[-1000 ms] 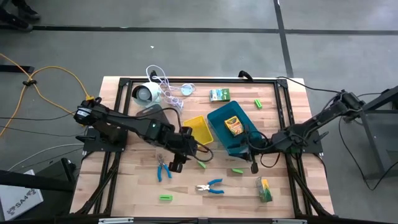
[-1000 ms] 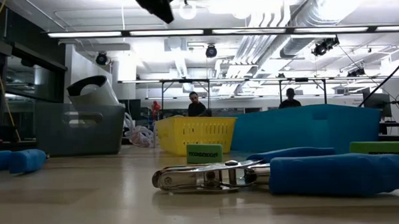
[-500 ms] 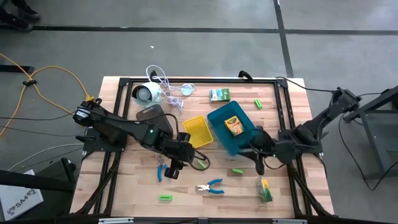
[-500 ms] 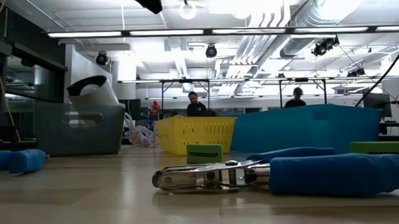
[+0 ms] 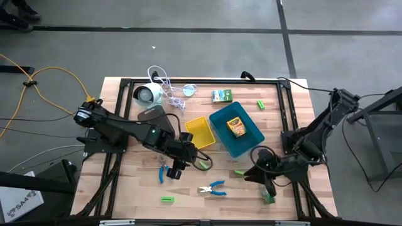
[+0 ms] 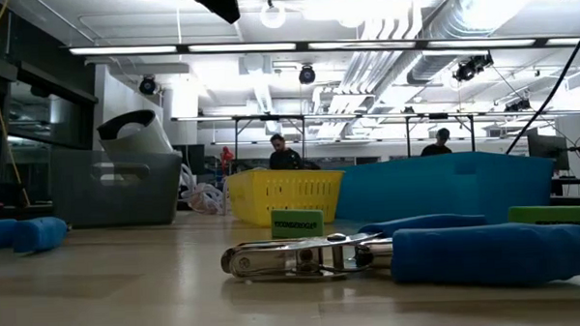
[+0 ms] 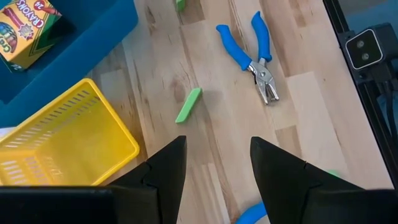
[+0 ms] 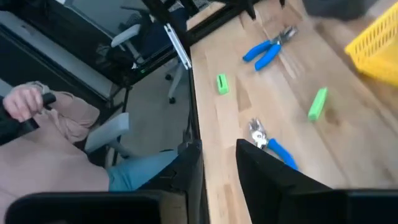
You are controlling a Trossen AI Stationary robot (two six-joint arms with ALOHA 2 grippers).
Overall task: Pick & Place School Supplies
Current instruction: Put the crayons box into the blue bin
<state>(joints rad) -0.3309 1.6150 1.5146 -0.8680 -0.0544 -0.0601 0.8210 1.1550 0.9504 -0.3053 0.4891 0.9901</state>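
In the high view my left gripper point(image 5: 175, 171) is open above the table, beside a blue-handled plier tool point(image 5: 164, 171). Its wrist view shows the open fingers point(image 7: 214, 167) over bare wood, a green block point(image 7: 188, 104) and the second plier tool point(image 7: 252, 55) ahead. My right gripper point(image 5: 267, 183) is partly open high above the table, to the left of a green and yellow pack point(image 5: 269, 194). The right gripper point(image 8: 219, 171) does not show that pack in its own wrist view. More green blocks point(image 5: 239, 172) point(image 5: 166, 199) point(image 5: 260, 104) lie flat. A green box point(image 5: 222, 95) lies near the far edge.
A blue tray point(image 5: 221, 139) holds a crayon box point(image 5: 237, 127); a yellow tray point(image 5: 199, 133) and a grey tray point(image 5: 152, 114) sit beside it. The white round device point(image 5: 144, 94) with its cord lies at the far left. A seated person point(image 8: 37, 155) is beyond the near edge.
My right gripper has moved from beside the blue tray toward the table's near edge and now is high above the table, to the left of the green and yellow pack. My left gripper has shifted slightly toward the near left, closer to the plier tool. No object has moved.
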